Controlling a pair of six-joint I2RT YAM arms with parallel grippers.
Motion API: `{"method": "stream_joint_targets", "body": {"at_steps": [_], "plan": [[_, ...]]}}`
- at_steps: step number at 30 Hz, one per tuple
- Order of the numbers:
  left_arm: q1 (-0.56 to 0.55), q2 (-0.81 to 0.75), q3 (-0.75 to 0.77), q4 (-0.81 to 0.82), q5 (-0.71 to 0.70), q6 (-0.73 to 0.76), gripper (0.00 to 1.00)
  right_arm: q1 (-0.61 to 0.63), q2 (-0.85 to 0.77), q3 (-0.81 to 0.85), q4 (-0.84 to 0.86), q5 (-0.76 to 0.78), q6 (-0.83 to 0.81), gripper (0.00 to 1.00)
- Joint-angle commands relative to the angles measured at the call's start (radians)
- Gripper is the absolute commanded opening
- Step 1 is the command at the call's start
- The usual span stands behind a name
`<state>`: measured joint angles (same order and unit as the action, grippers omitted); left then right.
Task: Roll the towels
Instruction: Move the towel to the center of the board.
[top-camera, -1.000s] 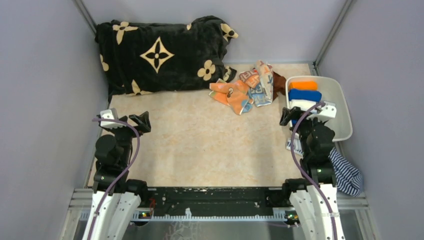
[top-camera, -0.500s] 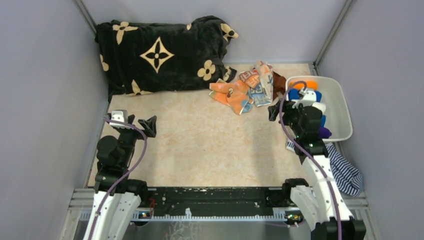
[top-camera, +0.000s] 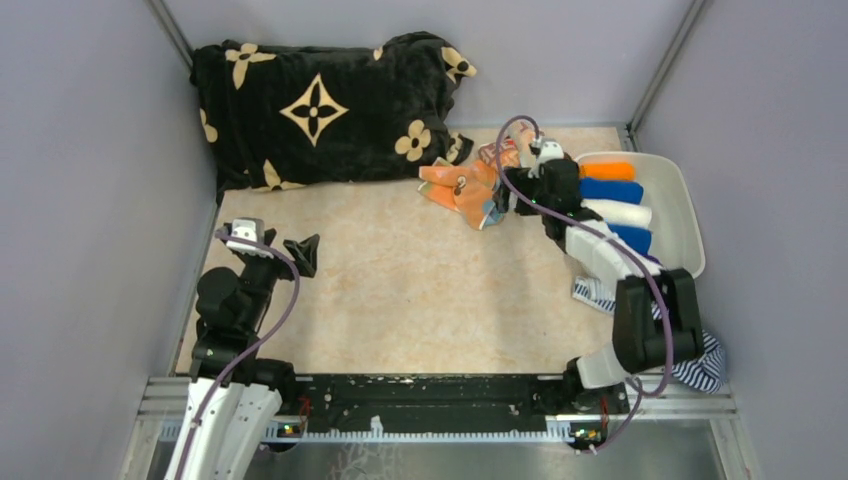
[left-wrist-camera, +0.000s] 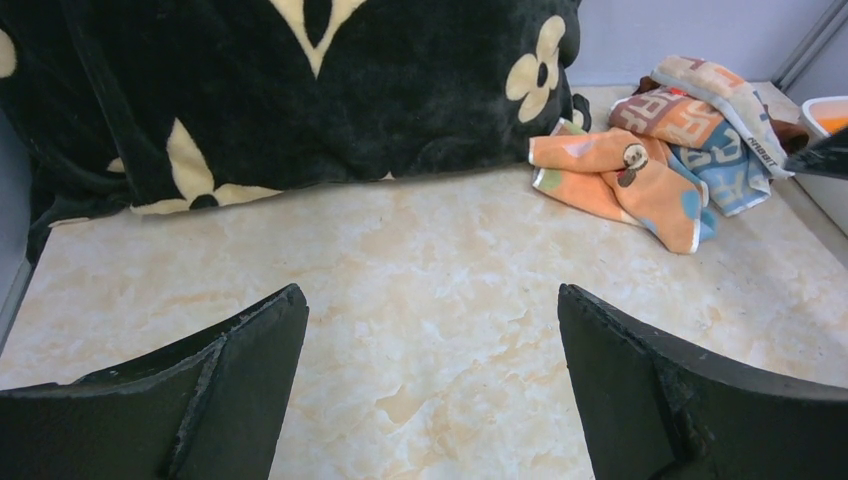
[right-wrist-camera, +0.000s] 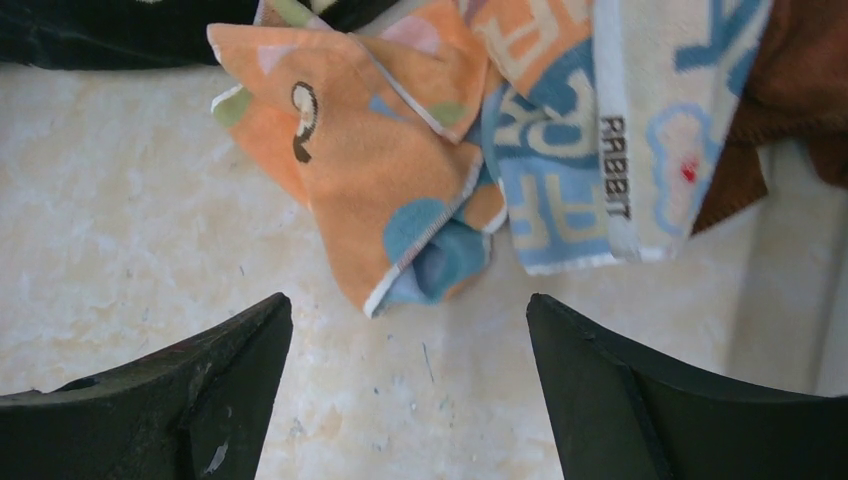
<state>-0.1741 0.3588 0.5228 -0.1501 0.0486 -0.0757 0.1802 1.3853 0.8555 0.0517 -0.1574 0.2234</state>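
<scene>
Where heap sits upper centre of top view, orange-peach towel (top-camera: 458, 190) lies crumpled, unrolled; right gripper (top-camera: 508, 192) at heap, jaws spread, empty.
Left wrist: left gripper (left-wrist-camera: 430, 390) released, nothing held.
Right wrist: blue-white towel (right-wrist-camera: 590, 150) and brown towel (right-wrist-camera: 790, 80) bunched upper right.

I saw plain grey-lilac walls (top-camera: 90, 200) on three sides, with metal posts (top-camera: 665, 60) in the far corners. The beige marbled tabletop (left-wrist-camera: 430, 230) ran under and ahead of the left pincer (left-wrist-camera: 430, 300), evenly lit with soft shadows. A black flowered blanket (left-wrist-camera: 300, 90) was bunched beyond it at the back wall. A black rail (top-camera: 420, 395) ran along the table's front edge.
</scene>
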Motion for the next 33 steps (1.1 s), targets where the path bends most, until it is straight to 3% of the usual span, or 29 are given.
{"method": "stream_joint_targets", "body": {"at_steps": [1,8,17,19,22,26,33], "plan": [[-0.002,0.02,-0.002,0.009,0.029,0.02,1.0,0.081,0.177,0.177,0.079,0.061,-0.082,0.86],[-0.003,0.04,0.0,0.004,0.049,0.026,1.0,0.132,0.49,0.402,0.051,0.089,-0.111,0.84],[-0.003,0.045,0.0,0.0,0.061,0.03,1.0,0.226,0.693,0.554,-0.048,0.087,-0.152,0.81],[-0.002,0.043,0.001,0.001,0.063,0.03,1.0,0.246,0.711,0.564,-0.057,0.062,-0.161,0.68],[-0.003,0.042,0.001,-0.002,0.069,0.028,1.0,0.272,0.7,0.593,-0.084,0.014,-0.171,0.3],[-0.003,0.035,0.002,-0.004,0.071,0.028,1.0,0.325,0.608,0.642,-0.136,-0.039,-0.194,0.0],[-0.002,0.036,0.006,-0.006,0.09,0.018,1.0,0.448,0.373,0.62,-0.16,-0.027,-0.168,0.0]]}}
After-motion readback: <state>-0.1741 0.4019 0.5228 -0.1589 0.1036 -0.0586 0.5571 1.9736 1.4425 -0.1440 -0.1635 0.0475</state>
